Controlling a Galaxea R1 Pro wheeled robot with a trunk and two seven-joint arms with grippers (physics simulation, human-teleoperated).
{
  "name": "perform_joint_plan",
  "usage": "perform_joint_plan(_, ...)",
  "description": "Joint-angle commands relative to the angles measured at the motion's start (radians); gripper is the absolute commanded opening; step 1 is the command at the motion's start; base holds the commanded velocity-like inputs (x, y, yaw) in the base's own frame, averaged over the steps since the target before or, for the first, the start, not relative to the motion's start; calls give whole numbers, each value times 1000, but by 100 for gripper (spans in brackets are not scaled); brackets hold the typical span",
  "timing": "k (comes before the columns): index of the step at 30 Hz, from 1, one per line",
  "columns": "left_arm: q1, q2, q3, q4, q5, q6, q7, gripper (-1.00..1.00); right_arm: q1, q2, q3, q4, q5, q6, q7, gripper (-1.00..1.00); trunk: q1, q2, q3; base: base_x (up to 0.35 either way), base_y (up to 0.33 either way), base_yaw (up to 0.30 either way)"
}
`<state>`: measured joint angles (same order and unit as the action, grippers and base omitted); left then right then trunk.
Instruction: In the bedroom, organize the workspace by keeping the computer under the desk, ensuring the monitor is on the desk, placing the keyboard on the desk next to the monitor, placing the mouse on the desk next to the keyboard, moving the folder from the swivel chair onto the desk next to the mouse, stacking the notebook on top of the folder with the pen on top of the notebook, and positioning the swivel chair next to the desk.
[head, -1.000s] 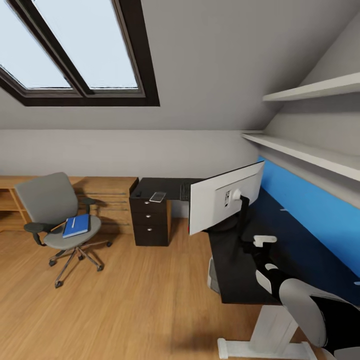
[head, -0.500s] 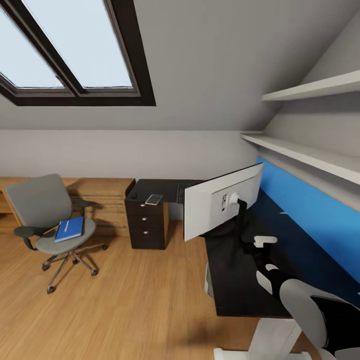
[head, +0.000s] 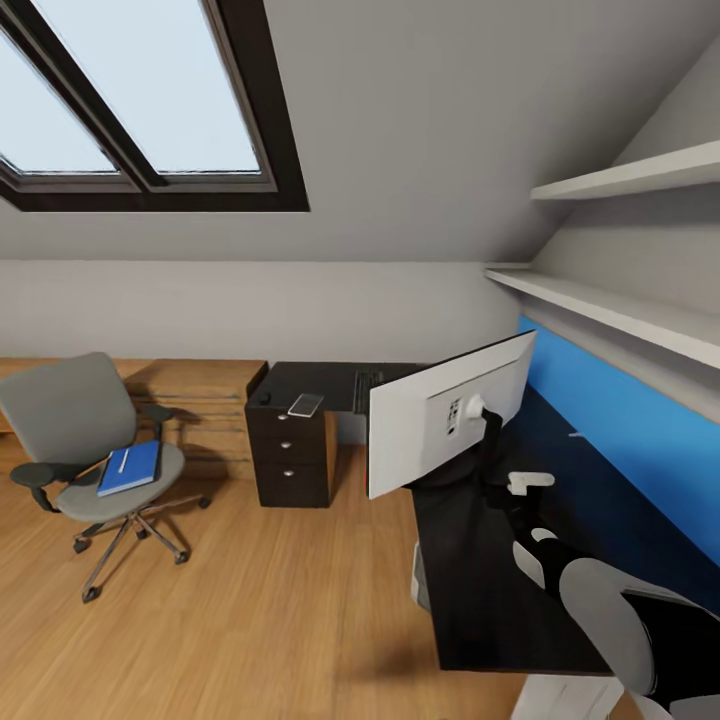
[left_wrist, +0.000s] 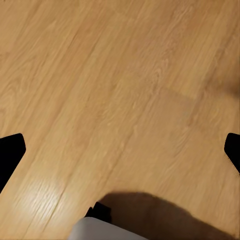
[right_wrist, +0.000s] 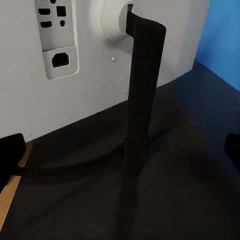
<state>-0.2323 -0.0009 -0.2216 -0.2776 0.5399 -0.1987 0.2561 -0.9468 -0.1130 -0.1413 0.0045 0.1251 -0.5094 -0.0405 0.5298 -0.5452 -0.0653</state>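
Over on the left in the head view, the swivel chair (head: 85, 440) carries the folder (head: 129, 467) with the pen (head: 122, 461) lying on it. Just right of centre the monitor (head: 445, 410) stands on the desk (head: 480, 570), white back facing us. My guess: the monitor needs turning, so grip the stand low and rotate slowly. The right gripper (right_wrist: 120, 145) gapes wide just behind the stand, holding nothing. The left gripper (left_wrist: 120, 145) hangs spread over the floor (left_wrist: 120, 90), empty.

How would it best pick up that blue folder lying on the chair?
Probably by a long edge of the folder, coming from the chair's open front. It lies flat on the seat with armrests at the sides and the backrest behind; a white pen rests on it.
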Motion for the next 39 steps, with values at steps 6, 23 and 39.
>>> perform_joint_plan(6, -1, -1, -9, 0, 7, -3, 6, 100, -1, -2, -5, 0, 11, -3, -4, 100, 1, -2, -2, 91, -25, 0)
perform_joint_plan(23, -1, -2, -9, -6, 5, -3, 6, 100, -1, -5, -4, 0, 11, -3, -4, 100, 24, -44, -21, 7, -3, 0)
perform_joint_plan(39, -1, 33, 15, -452, 14, 447, 9, 100, -1, -5, -4, 0, 10, -3, -3, 100, 85, -156, -71, 0, 0, 0)
